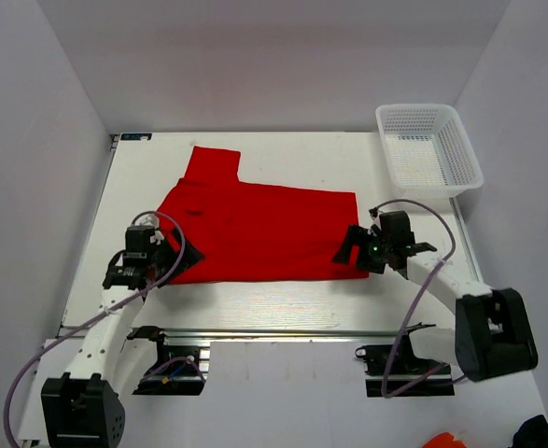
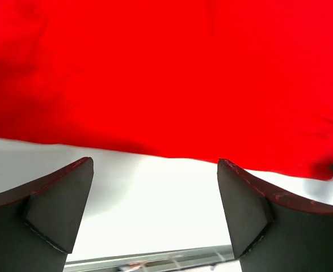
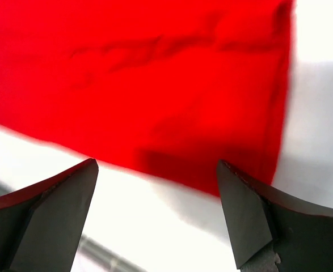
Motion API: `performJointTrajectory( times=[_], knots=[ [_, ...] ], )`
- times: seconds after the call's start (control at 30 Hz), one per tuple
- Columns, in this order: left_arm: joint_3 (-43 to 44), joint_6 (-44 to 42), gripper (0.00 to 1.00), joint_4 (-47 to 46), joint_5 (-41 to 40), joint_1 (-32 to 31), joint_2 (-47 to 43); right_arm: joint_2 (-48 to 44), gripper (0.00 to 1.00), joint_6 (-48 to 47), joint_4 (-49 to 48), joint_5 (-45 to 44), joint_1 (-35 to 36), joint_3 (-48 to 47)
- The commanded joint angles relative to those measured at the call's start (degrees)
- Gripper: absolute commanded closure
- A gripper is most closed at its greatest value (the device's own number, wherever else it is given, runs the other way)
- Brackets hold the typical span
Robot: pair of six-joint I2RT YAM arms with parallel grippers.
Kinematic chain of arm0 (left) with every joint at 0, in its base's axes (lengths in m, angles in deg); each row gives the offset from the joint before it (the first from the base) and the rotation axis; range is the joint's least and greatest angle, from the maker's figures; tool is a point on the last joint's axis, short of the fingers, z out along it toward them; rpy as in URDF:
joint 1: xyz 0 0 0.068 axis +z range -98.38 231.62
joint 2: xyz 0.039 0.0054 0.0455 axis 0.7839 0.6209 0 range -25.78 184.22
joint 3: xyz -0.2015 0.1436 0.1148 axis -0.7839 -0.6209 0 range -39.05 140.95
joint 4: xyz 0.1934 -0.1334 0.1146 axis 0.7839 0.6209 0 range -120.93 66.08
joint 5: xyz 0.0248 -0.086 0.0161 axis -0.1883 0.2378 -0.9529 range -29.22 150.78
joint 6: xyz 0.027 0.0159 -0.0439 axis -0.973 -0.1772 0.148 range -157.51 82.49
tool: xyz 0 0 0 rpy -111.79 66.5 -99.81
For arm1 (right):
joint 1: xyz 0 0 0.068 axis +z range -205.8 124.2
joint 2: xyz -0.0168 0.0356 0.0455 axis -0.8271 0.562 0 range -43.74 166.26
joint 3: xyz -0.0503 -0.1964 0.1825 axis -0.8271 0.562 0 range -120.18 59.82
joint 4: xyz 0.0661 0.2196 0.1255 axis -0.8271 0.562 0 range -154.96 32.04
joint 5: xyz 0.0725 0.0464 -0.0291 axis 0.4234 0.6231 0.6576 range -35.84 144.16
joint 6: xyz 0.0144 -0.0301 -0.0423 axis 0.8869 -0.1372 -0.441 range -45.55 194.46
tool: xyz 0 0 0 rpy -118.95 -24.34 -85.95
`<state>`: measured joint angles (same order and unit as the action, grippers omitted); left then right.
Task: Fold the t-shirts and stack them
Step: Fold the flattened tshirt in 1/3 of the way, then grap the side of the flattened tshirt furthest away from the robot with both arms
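A plain red t-shirt (image 1: 255,229) lies flat on the white table (image 1: 255,299), folded into a wide strip with one sleeve sticking out toward the back left. My left gripper (image 1: 182,259) stands open at the shirt's near left corner. In the left wrist view the shirt's red cloth (image 2: 166,73) fills the upper half, and only bare table shows between the gripper's (image 2: 155,187) fingers. My right gripper (image 1: 350,247) stands open at the shirt's near right corner. The right wrist view shows that red corner (image 3: 155,85) just beyond the gripper (image 3: 157,190), with nothing held.
A white mesh basket (image 1: 429,147) sits at the back right corner of the table. White walls enclose the table on the left, back and right. A metal rail (image 1: 255,333) runs along the near edge between the two arm bases.
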<state>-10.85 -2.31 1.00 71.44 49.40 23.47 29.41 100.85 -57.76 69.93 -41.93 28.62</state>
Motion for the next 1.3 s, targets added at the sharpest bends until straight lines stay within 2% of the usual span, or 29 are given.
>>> performJointTrajectory(
  times=[0.0, 0.07, 0.2, 0.3, 0.5, 0.67, 0.9, 1.27],
  knots=[
    [6.1, -1.2, 0.00, -0.4, 2.9, -0.2, -3.0, -7.2, 0.10, -2.3, 6.2, 5.6, 0.7, -1.1],
    [7.7, -2.6, 0.00, -3.8, 2.4, -0.2, -2.0, -8.8, 0.10, -4.2, 4.8, 7.3, 0.8, -4.2],
    [11.2, -4.2, 0.00, -11.5, 3.1, -0.2, 6.2, -10.5, 0.10, -5.6, 2.7, 8.2, 0.5, -7.6],
    [14.1, -4.8, 0.00, -15.6, 2.6, -0.2, 15.8, -10.3, 0.10, -6.0, 0.8, 8.9, 0.5, -8.5],
    [19.5, -5.5, 0.00, -23.3, 5.5, -0.2, 31.2, -7.8, 0.10, -5.9, 0.4, 8.3, 0.4, -9.3],
    [22.8, -5.5, 0.00, -28.7, 6.2, -0.2, 39.5, -3.3, 0.10, -5.7, 0.0, 8.2, 0.3, -10.7],
    [30.1, -6.0, 0.00, -27.8, 1.5, -0.2, 49.4, 0.2, 0.10, -5.9, -0.3, 8.7, 0.2, -12.5],
    [39.6, -6.5, 0.00, -29.4, -0.4, -0.2, 58.1, 0.7, 0.10, -5.6, 0.1, 6.7, 0.1, -13.0]
  ],
)
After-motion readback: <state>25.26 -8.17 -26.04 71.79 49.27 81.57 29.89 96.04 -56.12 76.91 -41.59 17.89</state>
